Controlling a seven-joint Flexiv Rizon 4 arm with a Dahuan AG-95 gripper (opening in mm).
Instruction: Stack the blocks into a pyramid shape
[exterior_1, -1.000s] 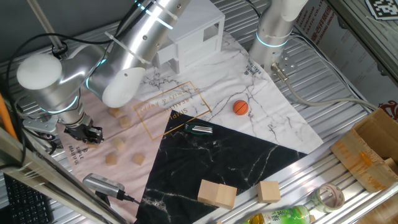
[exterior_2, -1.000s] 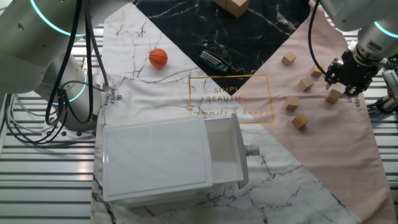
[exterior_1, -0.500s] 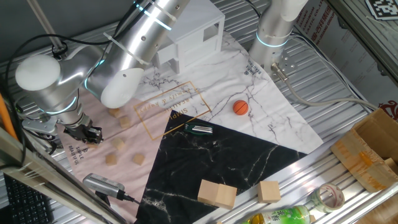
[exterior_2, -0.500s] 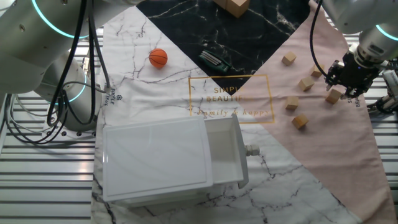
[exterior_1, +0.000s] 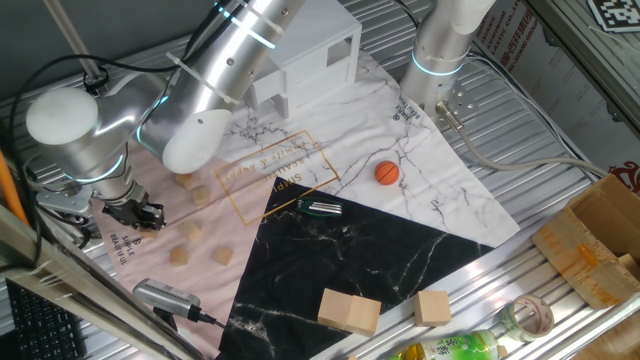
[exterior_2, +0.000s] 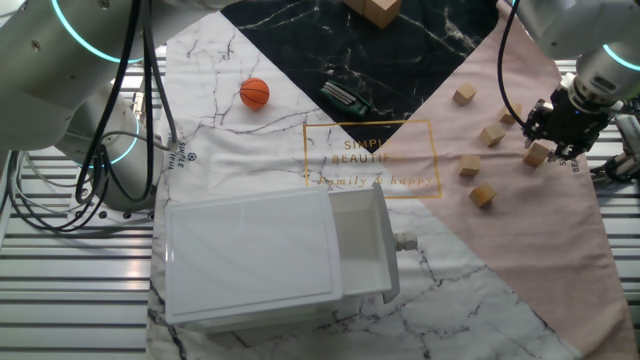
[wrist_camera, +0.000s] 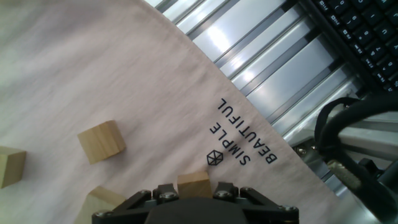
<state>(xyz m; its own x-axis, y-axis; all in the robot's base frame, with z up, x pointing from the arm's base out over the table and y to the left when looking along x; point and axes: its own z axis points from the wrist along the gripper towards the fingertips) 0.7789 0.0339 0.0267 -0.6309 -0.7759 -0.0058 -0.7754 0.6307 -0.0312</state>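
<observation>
Hand (wrist_camera: 194, 198) appears to be open just above one block (wrist_camera: 194, 185), presumably to carry it toward the loose blocks (exterior_2: 484, 135) for stacking.

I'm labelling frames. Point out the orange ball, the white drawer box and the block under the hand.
Orange ball (exterior_1: 387, 173), one fixed view: middle of the ball.
White drawer box (exterior_2: 250, 255), the other fixed view: its top face.
Block under the hand (wrist_camera: 194, 185), hand view: its visible face between the fingers.
</observation>
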